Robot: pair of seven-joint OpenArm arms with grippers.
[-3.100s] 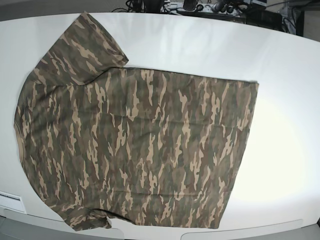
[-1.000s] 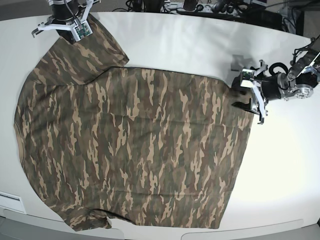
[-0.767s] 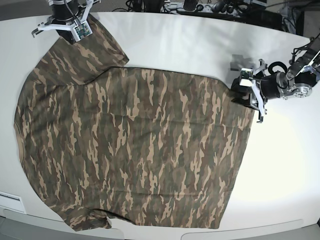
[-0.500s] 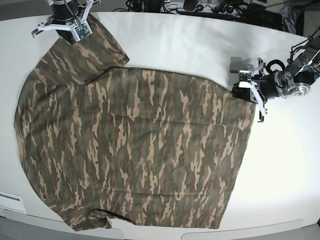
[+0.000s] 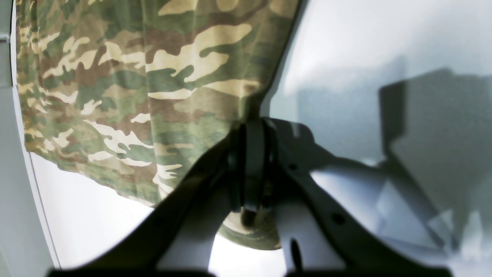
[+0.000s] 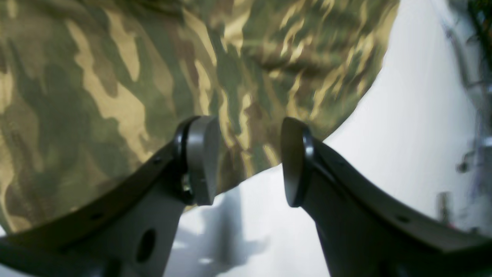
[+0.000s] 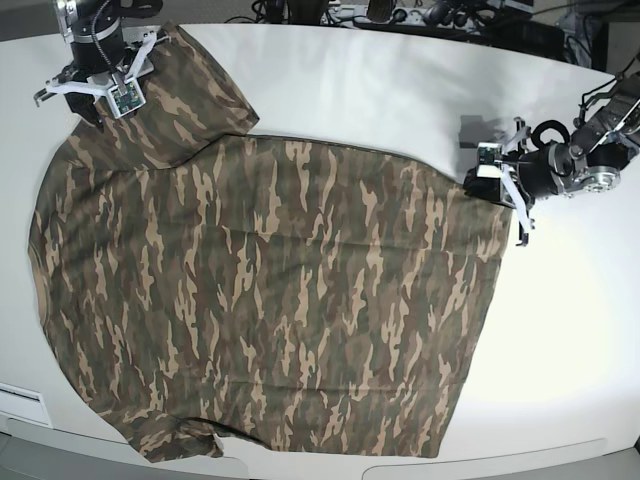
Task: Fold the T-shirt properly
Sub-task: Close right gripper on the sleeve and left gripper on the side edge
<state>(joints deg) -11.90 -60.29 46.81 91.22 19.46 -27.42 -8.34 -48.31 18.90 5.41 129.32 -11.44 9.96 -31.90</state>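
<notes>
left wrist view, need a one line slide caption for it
Left hand shut on the hem corner of the camouflage T-shirt, lying on the white table.

White rounded table (image 7: 400, 90), brightly lit, possibly cables (image 7: 420, 14) behind

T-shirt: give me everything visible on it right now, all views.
The T-shirt is soft fabric in olive, brown and tan camouflage. It lies spread flat on the white table, neck end toward the base view's left and hem toward its right; one short sleeve points to the far edge, the other reaches the near edge. The left gripper is shut on the far hem corner, bunching the cloth there. The right gripper is open at the far sleeve's edge, one finger over the cloth. The collar is visible at the left edge in the base view.
</notes>
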